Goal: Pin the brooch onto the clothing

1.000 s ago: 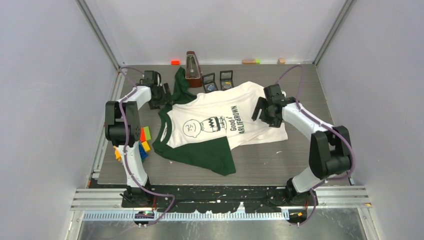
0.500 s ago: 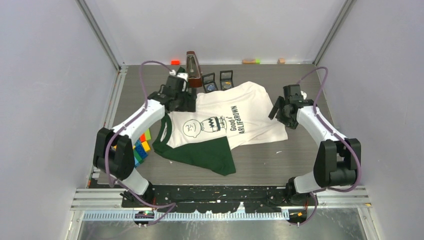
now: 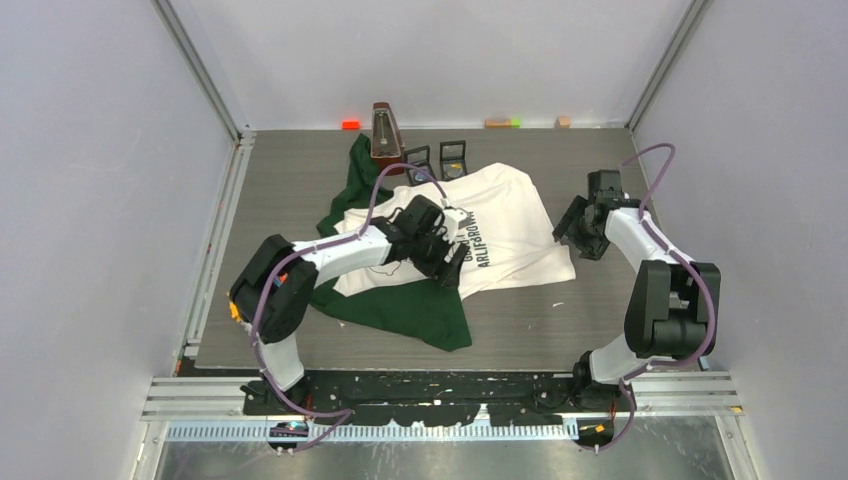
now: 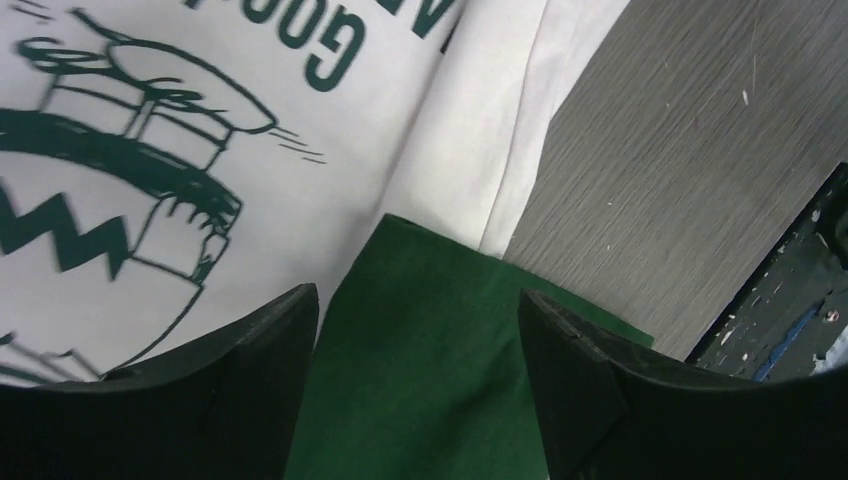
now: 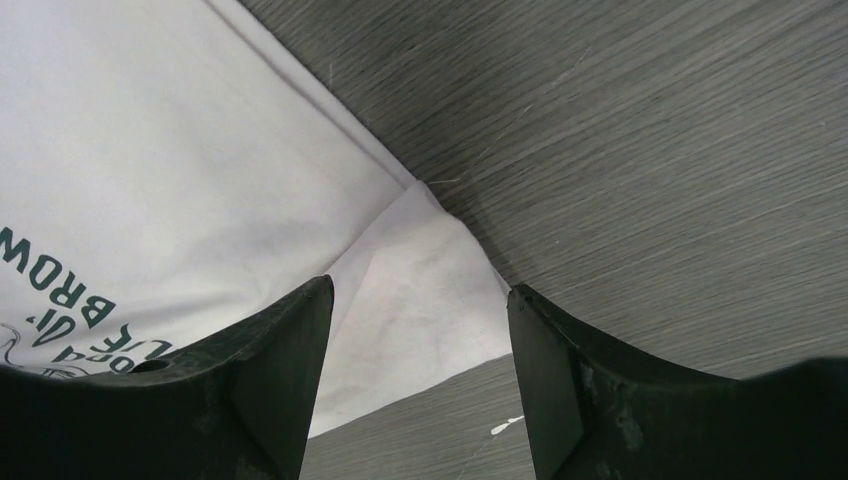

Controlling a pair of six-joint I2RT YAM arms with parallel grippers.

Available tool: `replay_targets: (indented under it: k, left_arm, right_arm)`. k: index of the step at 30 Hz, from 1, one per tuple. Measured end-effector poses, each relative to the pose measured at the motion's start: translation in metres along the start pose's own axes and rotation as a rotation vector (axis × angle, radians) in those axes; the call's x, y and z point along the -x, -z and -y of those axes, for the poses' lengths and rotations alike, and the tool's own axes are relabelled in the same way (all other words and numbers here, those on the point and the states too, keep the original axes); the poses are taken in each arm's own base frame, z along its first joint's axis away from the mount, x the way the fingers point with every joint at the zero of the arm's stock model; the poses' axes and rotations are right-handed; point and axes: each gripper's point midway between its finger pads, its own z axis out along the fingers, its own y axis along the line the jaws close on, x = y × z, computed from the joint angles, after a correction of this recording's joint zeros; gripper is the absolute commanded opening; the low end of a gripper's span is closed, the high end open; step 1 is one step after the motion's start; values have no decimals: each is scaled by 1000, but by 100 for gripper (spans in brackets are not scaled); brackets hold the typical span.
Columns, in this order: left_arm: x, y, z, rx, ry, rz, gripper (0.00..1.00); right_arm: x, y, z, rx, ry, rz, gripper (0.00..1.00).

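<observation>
Where the grey wood-grain worktop (image 3: 300, 190) forms the floor of the cell, you have the white T-shirt (image 3: 510, 215) lying rumpled across its middle. One dark green sleeve (image 3: 425, 315) is folded toward the near edge and the other sleeve (image 3: 357, 172) is bunched toward the back. The left arm (image 3: 330, 255) reaches across the shirt's chest and covers most of the cartoon face. The right arm (image 3: 640, 235) bends in from the right side.

Behind the shirt a brown metronome (image 3: 383, 132) stands upright, just beside the back sleeve. Next to it are a small black open case (image 3: 418, 162) and a second case (image 3: 453, 155), both at the shirt's far edge. A red-orange block (image 3: 350, 124) and some smaller pieces (image 3: 500, 122) lie along the back wall.

Your left fingers (image 3: 446, 262) hang over the print, spread apart with nothing between them. Their wrist camera shows the near green sleeve under the gap, with the printed white front on one side and bare worktop on the other. Your right fingers (image 3: 580, 238) are also parted and empty, at the shirt's right edge. Their camera shows a folded white hem corner below the gap. You cannot tell whether either pair touches the cloth.

What lies in the cases is too small to make out, and the left arm cuts off part of the lettering.
</observation>
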Motion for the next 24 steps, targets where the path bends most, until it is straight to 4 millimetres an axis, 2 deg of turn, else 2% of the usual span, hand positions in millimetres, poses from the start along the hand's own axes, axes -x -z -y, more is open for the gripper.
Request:
replay_targets:
  k: [5,9,13,14,24]
  left_arm:
    - [-17,-24,6,-50,-33,-55,64]
    - [-19,-35,4,-39,-57,-66,55]
    - [-19,-39,1,6,-92,-62,50]
    - [-18,-40,2,17,-104,-59,45]
    - [-14,-43,4,65,-150,-41,18]
  right_arm:
    - [7,-1,10,-4,-37,4,70]
    - [7,-1,9,4,-38,0,70]
    - [7,-1,7,16,-38,-1,70]
    - [7,-1,6,18,-37,-2,70]
    - [1,-11,8,9,-34,-31,68]
